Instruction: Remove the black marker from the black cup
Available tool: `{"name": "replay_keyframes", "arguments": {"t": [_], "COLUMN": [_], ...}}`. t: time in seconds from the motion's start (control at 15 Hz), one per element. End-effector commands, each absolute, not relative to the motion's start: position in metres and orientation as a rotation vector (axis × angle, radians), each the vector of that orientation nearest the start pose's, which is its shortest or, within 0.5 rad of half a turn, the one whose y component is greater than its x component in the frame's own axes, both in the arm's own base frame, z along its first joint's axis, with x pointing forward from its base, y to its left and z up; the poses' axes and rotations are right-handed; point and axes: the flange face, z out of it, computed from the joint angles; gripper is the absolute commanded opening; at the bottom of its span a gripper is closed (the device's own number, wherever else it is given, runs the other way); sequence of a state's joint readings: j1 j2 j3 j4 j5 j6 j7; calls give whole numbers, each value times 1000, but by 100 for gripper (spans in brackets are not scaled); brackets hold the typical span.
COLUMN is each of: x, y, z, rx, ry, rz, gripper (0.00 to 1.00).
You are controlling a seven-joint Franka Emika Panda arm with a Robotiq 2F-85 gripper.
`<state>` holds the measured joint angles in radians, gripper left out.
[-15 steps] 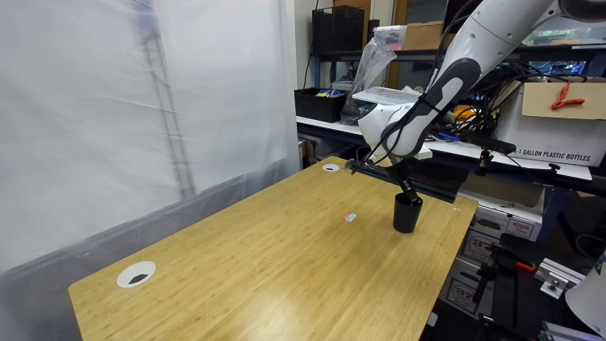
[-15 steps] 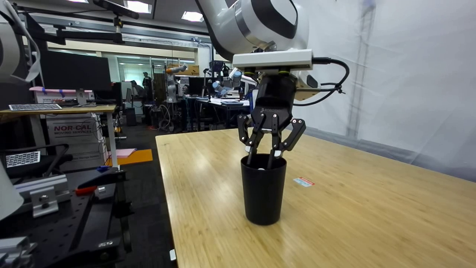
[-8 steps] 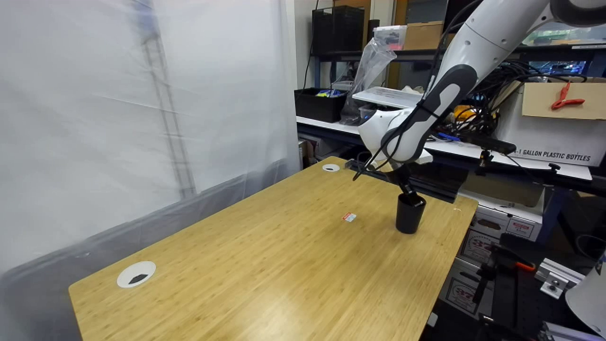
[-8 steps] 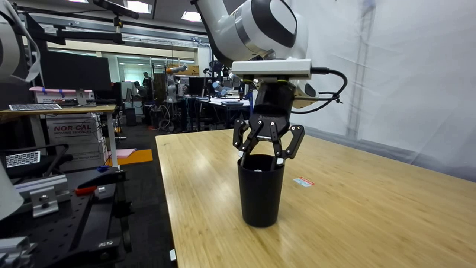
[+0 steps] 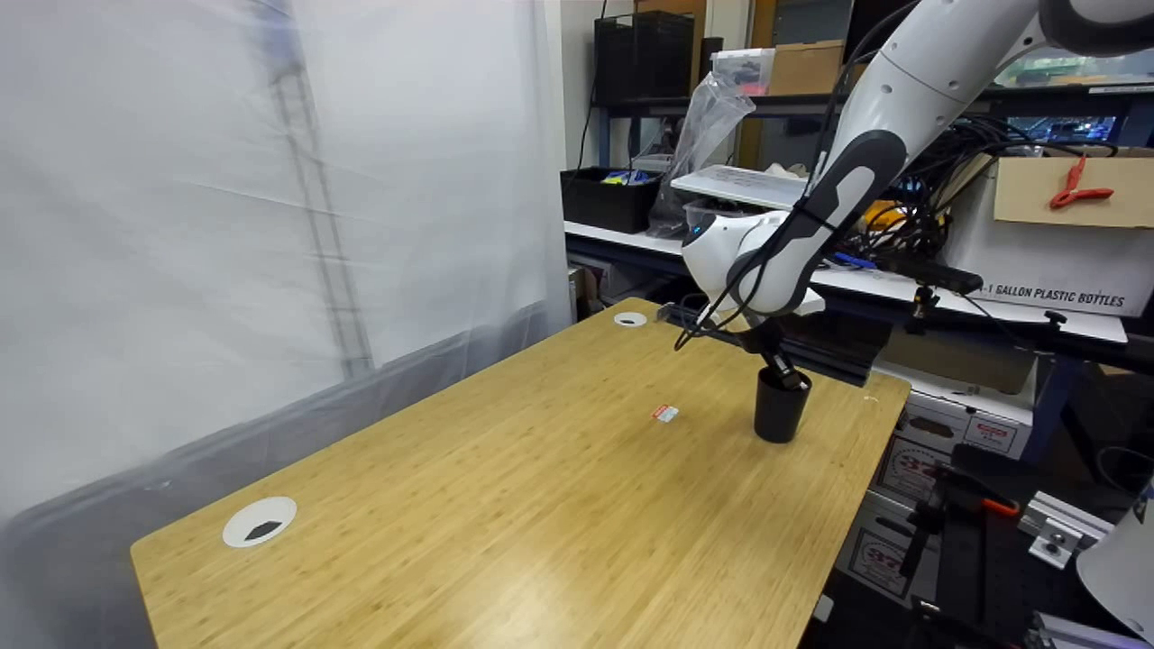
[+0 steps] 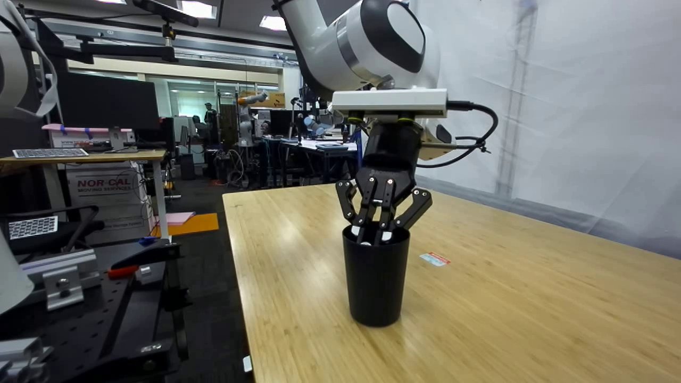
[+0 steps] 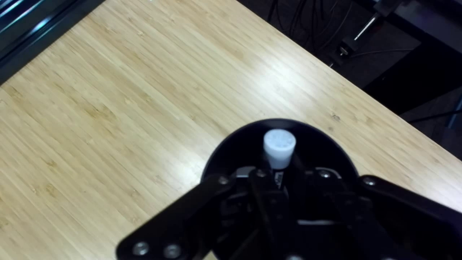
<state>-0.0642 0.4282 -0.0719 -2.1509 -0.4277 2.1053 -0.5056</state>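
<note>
Robotiq gripper (image 6: pixel 371 238) reaches into black cup (image 6: pixel 375 284), lower centre of an exterior view; jaws narrow-set, hold on white-ended black marker (image 7: pixel 279 151) unverifiable; confirm pinch before lifting vertically.

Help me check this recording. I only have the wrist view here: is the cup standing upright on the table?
Observer: Yes. In both exterior views the black cup stands upright on the table.
Reviewer: Depth is hard to judge from up here. Are we inside it or just above?
Observer: Inside. In an exterior view the gripper reaches below the cup's rim, and the cup's front side hides the tips.
Reviewer: Anything lying near it that my picture leaves out?
Observer: Yes. In both exterior views a small label, partly red, lies flat on the table, apart from the cup.
</note>
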Motion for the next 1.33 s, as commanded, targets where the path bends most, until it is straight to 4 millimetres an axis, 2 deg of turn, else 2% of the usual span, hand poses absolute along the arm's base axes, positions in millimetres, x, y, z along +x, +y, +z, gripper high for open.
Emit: {"name": "replay_keyframes", "arguments": {"t": [0.0,0.27,0.8,1.27], "x": [509,511,520,522], "y": [-94,-93,-91,-80], "z": [176,185,241,282], "rx": [-3001,-3012,-3093,-3149], "ry": [-1093,-1079,-1057,-1094], "rz": [925,907,847,804], "gripper": [5,5,5,5]}}
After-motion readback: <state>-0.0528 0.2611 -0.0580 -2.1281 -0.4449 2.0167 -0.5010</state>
